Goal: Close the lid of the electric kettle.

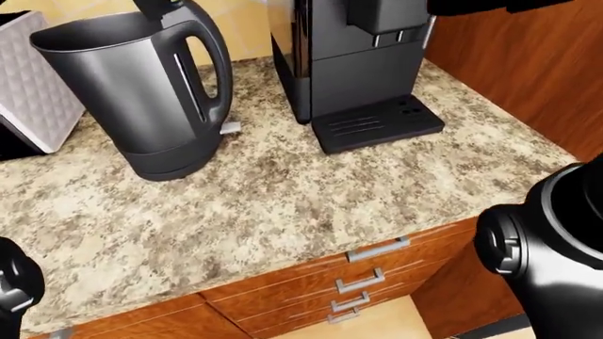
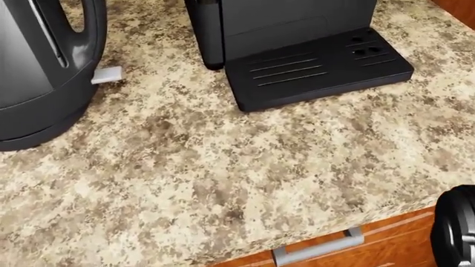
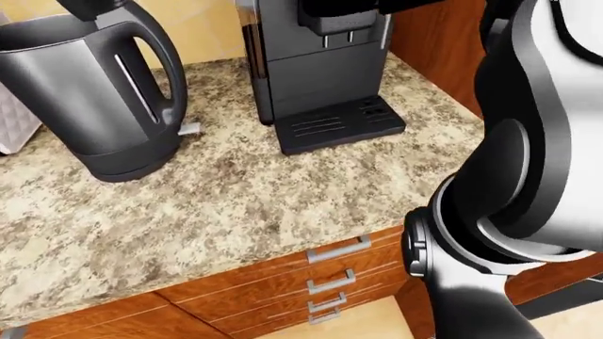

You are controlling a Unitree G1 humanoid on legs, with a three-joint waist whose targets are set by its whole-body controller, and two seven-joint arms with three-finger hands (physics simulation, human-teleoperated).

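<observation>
The dark grey electric kettle stands on the speckled stone counter, at the left of the left-eye view. Its handle faces right and its lid is tipped up, leaving the mouth open. In the head view only the kettle's lower body shows, with a small white tab at its base. A bulky black and grey stretch of my right arm fills the right of the right-eye view. A black joint of my left arm sits at the bottom left. Neither hand's fingers show.
A black coffee machine with a slotted drip tray stands right of the kettle. A white quilted appliance stands to the kettle's left. A wooden panel closes the counter's right end. Drawers with metal handles lie below the edge.
</observation>
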